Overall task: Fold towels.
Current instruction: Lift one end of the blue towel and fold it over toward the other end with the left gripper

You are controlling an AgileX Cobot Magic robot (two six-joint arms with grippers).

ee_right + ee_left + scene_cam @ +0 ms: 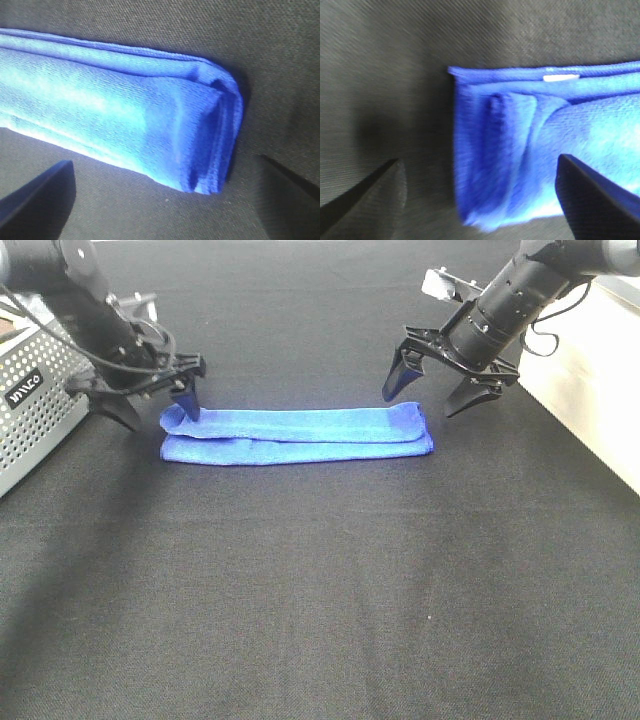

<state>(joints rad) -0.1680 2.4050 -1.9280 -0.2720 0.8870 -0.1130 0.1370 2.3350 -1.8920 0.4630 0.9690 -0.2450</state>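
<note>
A blue towel, folded into a long narrow strip, lies flat on the black cloth. My left gripper is open at its left end, straddling it, with one finger touching the towel's corner. In the left wrist view the towel's end, with a small white label, lies between the open gripper's fingers. My right gripper is open just above the right end. In the right wrist view that folded end lies between the open gripper's fingers.
A perforated grey metal box stands at the left edge, close behind the left arm. A pale beige surface runs along the right side. The black cloth stretches toward the front.
</note>
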